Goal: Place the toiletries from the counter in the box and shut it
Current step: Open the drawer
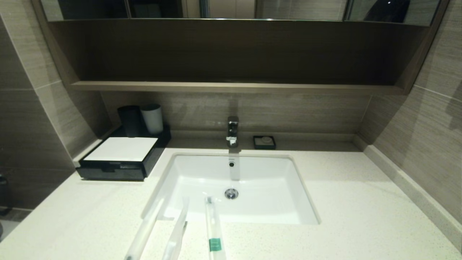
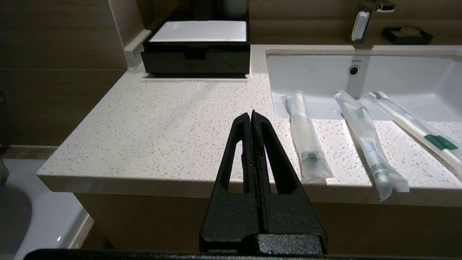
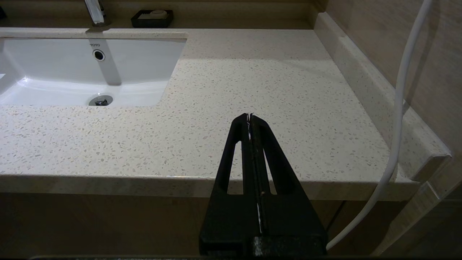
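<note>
Three wrapped toiletry sticks lie side by side on the counter (image 1: 343,202) at the sink's front edge: a left one (image 1: 144,229), a middle one (image 1: 177,231) and a right one with a green band (image 1: 213,231). They also show in the left wrist view (image 2: 306,141), (image 2: 368,144), (image 2: 415,126). The black box with a white top (image 1: 122,153) stands at the back left, its drawer pushed in; it shows in the left wrist view too (image 2: 196,47). My left gripper (image 2: 251,112) is shut and empty, before the counter's front edge, left of the sticks. My right gripper (image 3: 249,115) is shut and empty, before the counter's right part.
A white sink (image 1: 234,187) with a chrome tap (image 1: 232,130) sits mid-counter. A black cup (image 1: 130,121) and a white cup (image 1: 152,118) stand behind the box. A black soap dish (image 1: 264,142) is at the back. A brown shelf (image 1: 234,86) overhangs. A white hose (image 3: 397,108) hangs right.
</note>
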{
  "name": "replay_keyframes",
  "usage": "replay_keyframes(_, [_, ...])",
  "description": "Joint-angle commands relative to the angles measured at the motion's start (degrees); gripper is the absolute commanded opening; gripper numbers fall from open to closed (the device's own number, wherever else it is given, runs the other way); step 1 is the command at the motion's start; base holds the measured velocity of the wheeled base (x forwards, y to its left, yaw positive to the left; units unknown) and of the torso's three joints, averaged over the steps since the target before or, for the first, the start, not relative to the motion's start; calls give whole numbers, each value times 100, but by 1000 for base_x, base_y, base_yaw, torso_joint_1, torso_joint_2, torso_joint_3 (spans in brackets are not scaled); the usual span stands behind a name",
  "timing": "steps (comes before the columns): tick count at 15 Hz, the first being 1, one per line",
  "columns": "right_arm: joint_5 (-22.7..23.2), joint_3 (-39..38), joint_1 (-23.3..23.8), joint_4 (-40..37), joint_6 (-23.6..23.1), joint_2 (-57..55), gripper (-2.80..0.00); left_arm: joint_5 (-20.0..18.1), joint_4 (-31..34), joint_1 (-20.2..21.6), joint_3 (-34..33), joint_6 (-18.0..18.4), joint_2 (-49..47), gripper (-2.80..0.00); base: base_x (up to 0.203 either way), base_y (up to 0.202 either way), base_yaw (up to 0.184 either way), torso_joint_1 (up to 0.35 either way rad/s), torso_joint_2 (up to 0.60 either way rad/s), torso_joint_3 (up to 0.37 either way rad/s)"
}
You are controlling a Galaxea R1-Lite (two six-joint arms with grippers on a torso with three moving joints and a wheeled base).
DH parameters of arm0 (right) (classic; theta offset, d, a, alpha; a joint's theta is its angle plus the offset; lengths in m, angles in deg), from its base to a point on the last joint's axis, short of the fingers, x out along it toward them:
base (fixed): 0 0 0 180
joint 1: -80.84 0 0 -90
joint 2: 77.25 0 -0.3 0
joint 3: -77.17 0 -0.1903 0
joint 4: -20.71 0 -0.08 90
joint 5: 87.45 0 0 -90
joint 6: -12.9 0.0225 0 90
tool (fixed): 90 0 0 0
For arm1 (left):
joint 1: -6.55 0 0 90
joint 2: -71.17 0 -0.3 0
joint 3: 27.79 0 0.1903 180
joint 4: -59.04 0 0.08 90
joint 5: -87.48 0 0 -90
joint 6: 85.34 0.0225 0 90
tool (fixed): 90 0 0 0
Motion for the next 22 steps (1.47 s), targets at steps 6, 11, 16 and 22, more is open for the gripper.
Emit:
replay_keyframes(6, [1,-9,-1,2,0,0,-280,20,1308,2,1350,3,-7,-280,0,0,0,0,0,0])
replay_keyframes(11, [1,-9,-1,2,0,8,-280,-19,1300,1,1696,20,-212,-280,0,0,0,0,0,0])
replay_keyframes(16, [1,-9,-1,2,0,0,-280,169,283,-2,2280,-111,-2008,-280,0,0,0,0,0,0])
replay_keyframes(22, [1,-9,-1,2,0,0,-280,851,-99,31,2400,-326,-4005,-280,0,0,0,0,0,0])
